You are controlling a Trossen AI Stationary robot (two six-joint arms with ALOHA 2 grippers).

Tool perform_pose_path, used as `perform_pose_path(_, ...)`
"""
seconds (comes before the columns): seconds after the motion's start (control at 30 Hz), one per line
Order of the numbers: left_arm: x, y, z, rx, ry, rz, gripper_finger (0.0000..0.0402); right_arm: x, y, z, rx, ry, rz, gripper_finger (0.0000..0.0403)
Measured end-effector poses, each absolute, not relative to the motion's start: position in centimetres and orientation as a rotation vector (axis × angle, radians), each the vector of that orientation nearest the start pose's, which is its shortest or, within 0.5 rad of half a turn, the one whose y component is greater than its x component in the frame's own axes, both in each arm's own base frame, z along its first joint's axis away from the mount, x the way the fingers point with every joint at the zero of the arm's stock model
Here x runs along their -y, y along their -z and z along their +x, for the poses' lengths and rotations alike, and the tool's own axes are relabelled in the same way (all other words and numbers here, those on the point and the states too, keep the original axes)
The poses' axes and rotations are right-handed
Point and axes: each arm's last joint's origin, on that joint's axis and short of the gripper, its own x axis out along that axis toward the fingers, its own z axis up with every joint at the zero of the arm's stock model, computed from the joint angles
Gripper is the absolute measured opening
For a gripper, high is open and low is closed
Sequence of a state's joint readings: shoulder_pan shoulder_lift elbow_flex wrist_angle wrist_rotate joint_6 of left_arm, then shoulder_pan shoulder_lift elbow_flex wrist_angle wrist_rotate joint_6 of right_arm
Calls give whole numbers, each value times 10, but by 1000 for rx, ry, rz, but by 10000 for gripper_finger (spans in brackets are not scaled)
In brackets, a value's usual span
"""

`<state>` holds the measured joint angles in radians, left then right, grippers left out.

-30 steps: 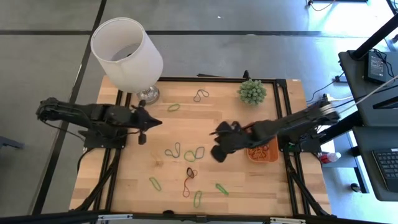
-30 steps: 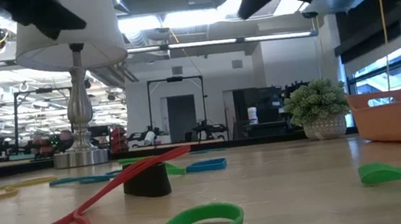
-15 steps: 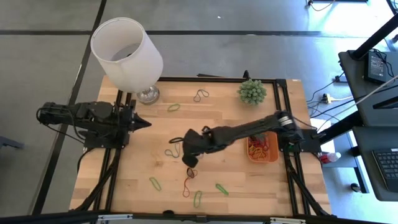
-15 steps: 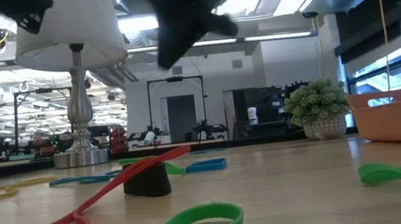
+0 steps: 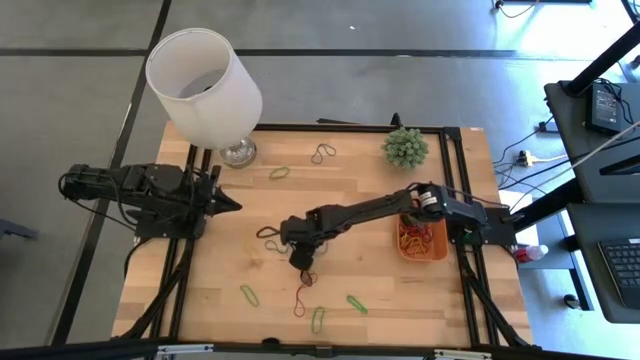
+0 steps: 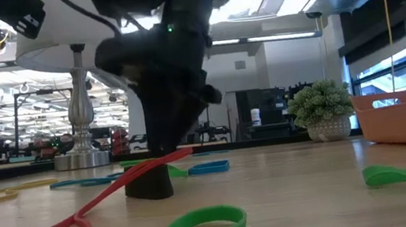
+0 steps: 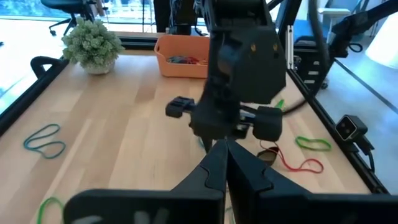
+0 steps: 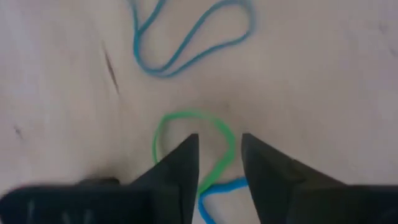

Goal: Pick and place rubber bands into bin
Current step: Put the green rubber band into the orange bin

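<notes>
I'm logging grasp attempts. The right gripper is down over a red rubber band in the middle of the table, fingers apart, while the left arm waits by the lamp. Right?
Not quite: the band between the right gripper's fingers is a green rubber band, not red, as the right wrist view shows. The rest stands: fingers apart at mid-table, left gripper waiting near the lamp.

left arm [image 5: 140, 190]: matte black throughout, built of chunky boxy links; black cables loop beside its base end.
left gripper [image 5: 228, 203]: two black fingers tapering to a fine point, wedge-shaped, smooth and plain in the left wrist view.
right arm [image 5: 400, 207]: matte black, a long slim link running from a bulkier joint housing that carries a small white marking.
right gripper [image 8: 219, 163]: two black blade-like fingers [image 8: 180, 168] with flat inner faces and angled tips.
right wrist housing [image 7: 239, 62]: blocky black casing with small pale dots like screws or lights, short black stubs jutting from both sides.
cabling: a thick black hose curves behind the right arm.
</notes>
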<state>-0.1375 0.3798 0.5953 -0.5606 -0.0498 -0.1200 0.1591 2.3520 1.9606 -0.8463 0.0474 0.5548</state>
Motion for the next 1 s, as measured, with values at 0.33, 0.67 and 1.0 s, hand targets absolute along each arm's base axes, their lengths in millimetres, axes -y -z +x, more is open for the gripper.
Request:
perform_pose_path(0.33, 11, -280, 92, -348, 66, -86, 1, -86, -135, 483, -1262, 228, 252, 97)
perform_pose_path(0.67, 12, -272, 98, -442, 58, -108, 1, -95, -173, 484, -1198, 184, 308, 4)
perform_pose_path(1.0, 17, -259, 123, -591, 58, -164, 1, -97, -245, 451, -1098, 156, 171, 2)
